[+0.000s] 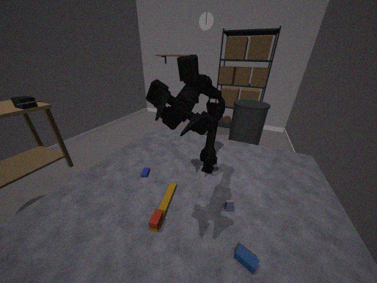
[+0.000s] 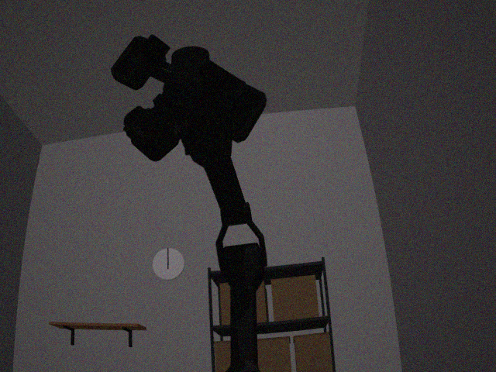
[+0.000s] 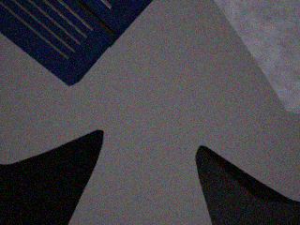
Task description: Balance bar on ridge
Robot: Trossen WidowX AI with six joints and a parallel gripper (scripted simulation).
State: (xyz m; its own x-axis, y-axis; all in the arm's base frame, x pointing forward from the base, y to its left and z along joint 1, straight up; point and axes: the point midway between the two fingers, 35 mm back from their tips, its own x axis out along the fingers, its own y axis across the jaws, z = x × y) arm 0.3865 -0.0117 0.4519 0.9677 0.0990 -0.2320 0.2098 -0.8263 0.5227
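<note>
Open rm btwn yellow bar [image 1: 167, 197] & ridge [image 1: 230, 206]; blue block [image 1: 246, 258] nr ridge.
</note>
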